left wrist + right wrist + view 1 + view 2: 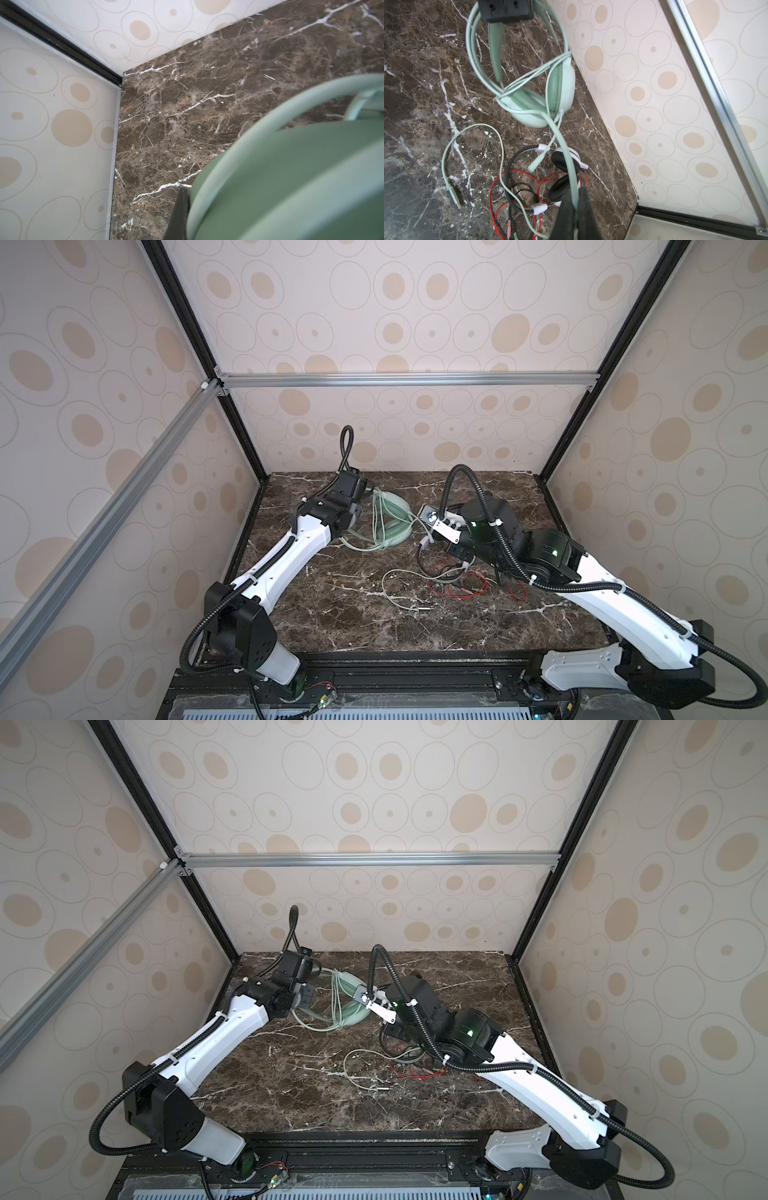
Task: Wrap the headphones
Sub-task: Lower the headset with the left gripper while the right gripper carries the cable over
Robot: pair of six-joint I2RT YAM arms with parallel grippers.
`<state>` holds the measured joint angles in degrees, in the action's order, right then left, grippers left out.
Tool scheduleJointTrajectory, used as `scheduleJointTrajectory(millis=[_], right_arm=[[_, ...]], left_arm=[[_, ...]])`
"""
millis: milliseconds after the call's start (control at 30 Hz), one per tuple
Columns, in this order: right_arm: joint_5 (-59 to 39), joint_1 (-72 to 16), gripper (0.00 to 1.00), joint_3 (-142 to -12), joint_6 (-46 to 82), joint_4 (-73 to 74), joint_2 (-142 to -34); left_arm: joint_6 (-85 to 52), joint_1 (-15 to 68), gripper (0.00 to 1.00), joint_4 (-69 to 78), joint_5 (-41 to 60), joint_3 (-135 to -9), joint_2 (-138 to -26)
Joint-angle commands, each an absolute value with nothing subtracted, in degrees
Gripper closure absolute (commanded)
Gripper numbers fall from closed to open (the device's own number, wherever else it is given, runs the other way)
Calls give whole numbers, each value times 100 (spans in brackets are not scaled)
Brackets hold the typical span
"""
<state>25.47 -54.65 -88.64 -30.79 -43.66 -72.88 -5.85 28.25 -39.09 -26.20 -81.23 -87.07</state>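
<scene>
The mint-green headphones [390,522] [345,1006] hang at the back left of the table from my left gripper [506,10], which is shut on the headband. One dark finger [179,207] presses against the green band. Several turns of pale green cable [529,74] cross the headset. My right gripper [576,199] is shut on that cable a little way from the earcups. The rest of the cable loops over the table to its plug [454,195] [424,608]. The white-and-black headphones [564,162] [440,572] lie below my right gripper among their red cable [469,589].
The dark marble table [353,635] is closed in by patterned walls on the left, back and right. The mint-green headset hangs towards the back, a little left of the middle. Red cable and coloured plugs [510,228] sprawl under the pale green cable.
</scene>
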Motion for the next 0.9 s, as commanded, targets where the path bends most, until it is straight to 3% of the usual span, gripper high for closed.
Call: scheduleJointTrajectory(millis=[0, 333, 867], right_arm=[[2323, -5347, 100, -9000, -3330, -3927, -7421], [981, -4449, 100, -9082, -2853, -3427, -7853], [-1512, -2949, 100, -9439, -1855, -2994, -9155]], left_arm=[[-389, 3083, 100, -3835, -2392, -8031, -8377], [-40, 3416, 100, -3434, -622, -7234, -7488], [0, 3769, 100, -3512, 53, -7080, -7034]])
